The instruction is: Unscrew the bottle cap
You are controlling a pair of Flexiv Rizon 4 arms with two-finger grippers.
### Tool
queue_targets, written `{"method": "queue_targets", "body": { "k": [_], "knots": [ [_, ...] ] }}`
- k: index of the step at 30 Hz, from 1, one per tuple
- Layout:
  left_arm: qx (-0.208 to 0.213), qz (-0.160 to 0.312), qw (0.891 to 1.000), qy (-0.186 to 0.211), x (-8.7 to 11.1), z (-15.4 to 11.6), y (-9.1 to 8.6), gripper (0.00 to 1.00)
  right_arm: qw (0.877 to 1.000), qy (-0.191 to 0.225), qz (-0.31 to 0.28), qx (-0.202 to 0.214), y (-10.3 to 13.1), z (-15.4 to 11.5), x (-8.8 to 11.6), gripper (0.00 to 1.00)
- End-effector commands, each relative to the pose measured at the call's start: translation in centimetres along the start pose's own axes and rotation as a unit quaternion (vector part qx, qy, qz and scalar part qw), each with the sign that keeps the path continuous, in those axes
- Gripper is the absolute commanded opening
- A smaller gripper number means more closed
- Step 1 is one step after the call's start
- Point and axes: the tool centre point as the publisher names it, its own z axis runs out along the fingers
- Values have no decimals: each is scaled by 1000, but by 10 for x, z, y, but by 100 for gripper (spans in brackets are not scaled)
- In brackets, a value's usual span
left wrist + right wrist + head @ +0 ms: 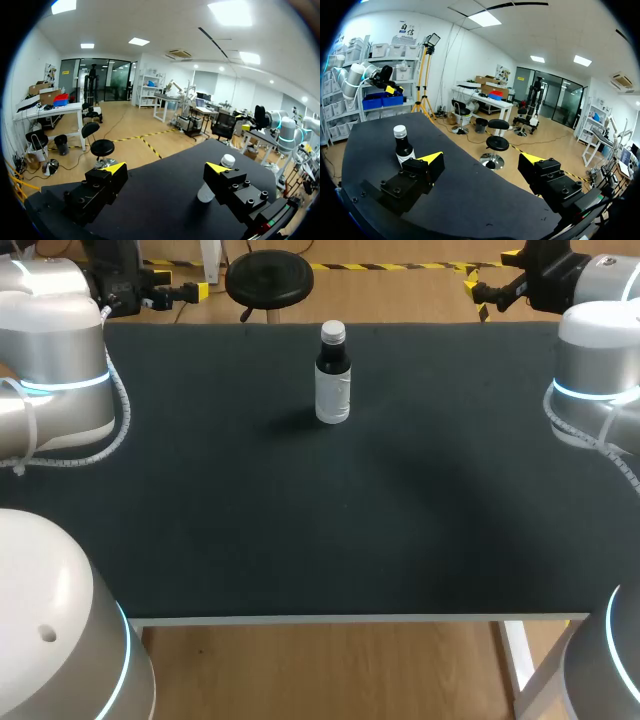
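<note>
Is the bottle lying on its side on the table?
No, the bottle stands upright on the black table, its white cap on top.

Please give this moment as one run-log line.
bottle: upright, cap on | left gripper: open, clear of bottle | right gripper: open, clear of bottle

Left arm (55,360), right arm (600,370): fat rounded shells, silver-grey and white. Glowing cyan ring (60,383) at each joint. White spiral-wrapped cable (118,430) runs along both arms. Left tool (166,168), right tool (482,158): blocky matte-black fingers (95,192), round screw heads on top, wedge-shaped bright yellow tips (114,168).
</note>
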Motion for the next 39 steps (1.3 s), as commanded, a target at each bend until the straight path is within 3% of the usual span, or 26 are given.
{"method": "queue_targets", "body": {
  "k": [1, 30, 35, 39],
  "knots": [
    [0, -1, 1000, 0, 0, 0, 0, 100, 1000, 0, 0, 0, 0, 0, 0, 100],
    [0, -1, 1000, 0, 0, 0, 0, 100, 1000, 0, 0, 0, 0, 0, 0, 100],
    [5, 33, 998, 45, 8, 12, 1, 100, 1000, 0, 0, 0, 0, 0, 0, 100],
    [24, 80, 991, 105, 18, 19, 3, 100, 1000, 0, 0, 0, 0, 0, 0, 100]
  ]
}}
